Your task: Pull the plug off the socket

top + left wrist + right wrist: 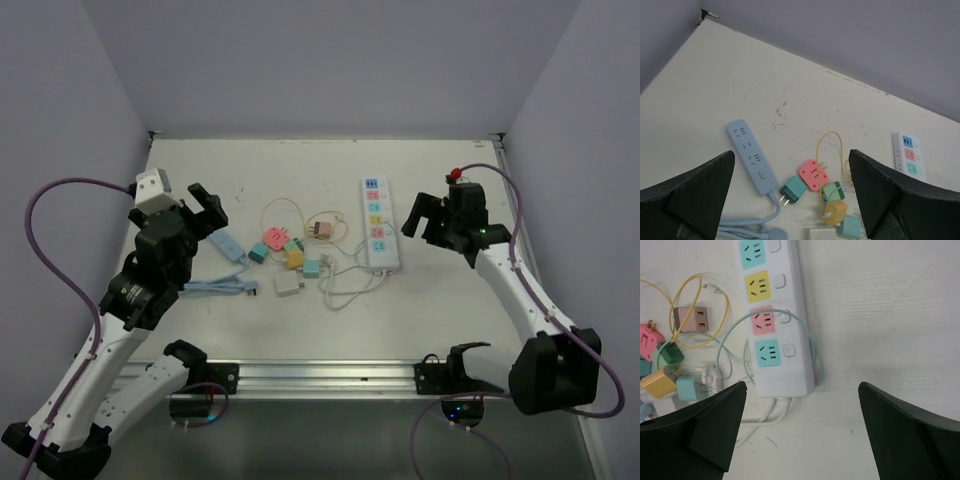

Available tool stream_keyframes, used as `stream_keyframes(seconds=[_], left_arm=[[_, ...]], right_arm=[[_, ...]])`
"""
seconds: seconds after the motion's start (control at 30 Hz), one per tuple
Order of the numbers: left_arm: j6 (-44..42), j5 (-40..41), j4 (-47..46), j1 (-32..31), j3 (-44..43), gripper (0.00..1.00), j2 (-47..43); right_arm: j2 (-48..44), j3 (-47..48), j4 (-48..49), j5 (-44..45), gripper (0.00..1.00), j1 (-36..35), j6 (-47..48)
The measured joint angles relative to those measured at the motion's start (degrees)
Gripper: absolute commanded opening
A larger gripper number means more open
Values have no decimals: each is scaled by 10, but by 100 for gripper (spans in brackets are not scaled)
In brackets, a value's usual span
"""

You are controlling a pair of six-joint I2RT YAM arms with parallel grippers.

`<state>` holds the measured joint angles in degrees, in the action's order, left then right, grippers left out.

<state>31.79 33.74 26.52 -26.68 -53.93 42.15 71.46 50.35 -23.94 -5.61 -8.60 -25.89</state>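
Observation:
A white power strip (381, 226) with coloured sockets lies right of centre; in the right wrist view (795, 330) the sockets that show hold no plug. A light blue power strip (226, 244) lies to the left, and its sockets are empty in the left wrist view (751, 156). Loose plugs lie between them: pink (813, 174), teal (792, 190), green (832, 192), yellow (835, 212). My left gripper (190, 212) (791, 152) is open and empty above the blue strip. My right gripper (432, 215) (802, 385) is open and empty, just right of the white strip's near end.
A brown adapter (690, 319) sits inside a yellow cable loop (700, 285). A pale green cable (732, 335) loops over the white strip. The white strip's cord (345, 295) and the blue strip's coiled cord (220, 288) lie toward the front. Walls enclose the table.

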Motion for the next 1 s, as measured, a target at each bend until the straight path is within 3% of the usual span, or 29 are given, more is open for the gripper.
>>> stream_keyframes(seconds=[0.2, 0.43, 0.7, 1.0], left_arm=[[-69, 53, 16, 0, -65, 100, -10], [-186, 83, -3, 0, -158, 100, -30], [-304, 103, -52, 0, -211, 100, -54], [-381, 132, -112, 0, -217, 99, -93]], right_arm=[[-127, 112, -124, 109, 99, 0, 40], [-266, 256, -150, 230, 99, 0, 108], [-422, 250, -76, 287, 99, 0, 199], [-429, 245, -44, 284, 99, 0, 233]])
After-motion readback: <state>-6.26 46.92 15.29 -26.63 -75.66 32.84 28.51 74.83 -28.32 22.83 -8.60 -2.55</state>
